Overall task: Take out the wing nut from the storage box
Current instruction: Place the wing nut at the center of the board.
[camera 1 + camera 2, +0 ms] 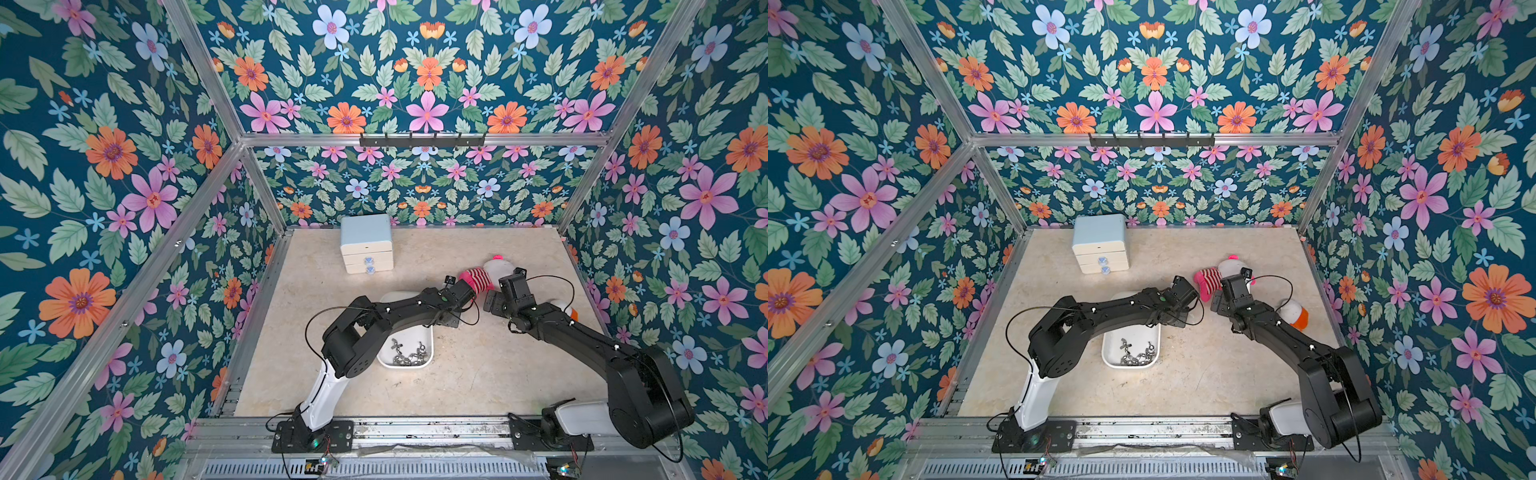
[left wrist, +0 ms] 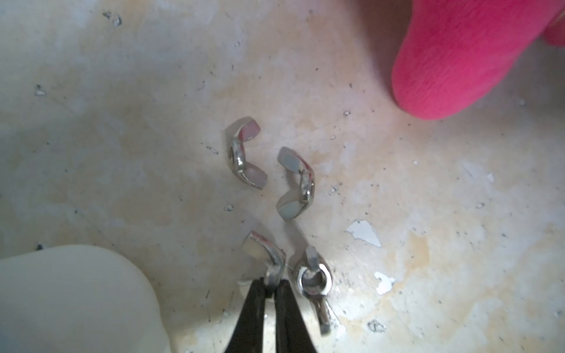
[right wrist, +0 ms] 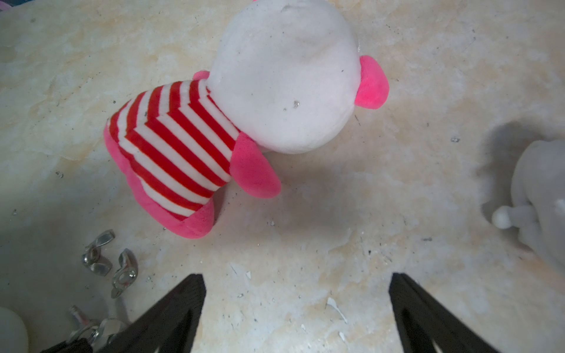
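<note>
The left gripper [image 2: 271, 281] is pinched shut on one wing of the wing nut [image 2: 265, 253] and holds it low over the table [image 2: 122, 122]. Whether the nut touches the surface I cannot tell. It is already outside the storage box [image 2: 76, 299], whose rounded corner sits close beside the fingers. The step in hand looks like setting this nut down. On the fingers' other side, just beside the tips, lies a loose nut [image 2: 315, 284]. The jaws would best part only slightly and then lift straight up, so that neither finger knocks it. A little ahead of the tips rest a third nut [image 2: 296, 183] and a fourth nut [image 2: 244, 156], apart from each other, so any forward slide should be avoided. Further ahead is the plush toy [image 2: 458, 61]. The right gripper [image 3: 296, 278] stands wide open and empty over bare table off to the side. More nuts [image 1: 409, 355] remain in the box behind the wrist.
</note>
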Motion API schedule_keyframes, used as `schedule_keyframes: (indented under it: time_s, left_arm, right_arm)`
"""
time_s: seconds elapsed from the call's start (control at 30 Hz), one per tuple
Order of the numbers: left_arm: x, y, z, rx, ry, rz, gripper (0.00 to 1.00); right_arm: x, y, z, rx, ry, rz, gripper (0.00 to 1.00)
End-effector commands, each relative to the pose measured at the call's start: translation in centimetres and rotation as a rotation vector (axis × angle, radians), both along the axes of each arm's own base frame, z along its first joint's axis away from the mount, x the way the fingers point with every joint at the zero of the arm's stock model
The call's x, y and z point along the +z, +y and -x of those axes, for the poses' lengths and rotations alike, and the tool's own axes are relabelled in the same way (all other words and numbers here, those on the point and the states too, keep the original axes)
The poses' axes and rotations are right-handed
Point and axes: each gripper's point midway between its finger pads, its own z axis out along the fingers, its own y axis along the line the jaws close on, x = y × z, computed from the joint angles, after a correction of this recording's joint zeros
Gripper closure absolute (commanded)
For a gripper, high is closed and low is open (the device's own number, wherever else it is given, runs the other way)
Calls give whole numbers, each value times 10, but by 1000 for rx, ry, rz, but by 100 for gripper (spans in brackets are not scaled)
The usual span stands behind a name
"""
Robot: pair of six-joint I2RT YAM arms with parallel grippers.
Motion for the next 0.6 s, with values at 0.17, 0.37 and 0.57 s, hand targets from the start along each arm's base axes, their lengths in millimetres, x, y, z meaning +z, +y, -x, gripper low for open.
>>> schedule_keyframes:
  time_s: [0.17,0.37,0.57]
  left_arm:
    - [1,5,0,2,5,-39,82]
    - [-6,5,0,-1,32,-64,80]
    - [8,5,-3,17,-4,-28,73]
  right_arm:
    - [4,1,-2,-2,-14,-9,1]
    - [2,2,-1,-1,-12,-14,1]
    - [3,1,-1,-3,-15,-10,1]
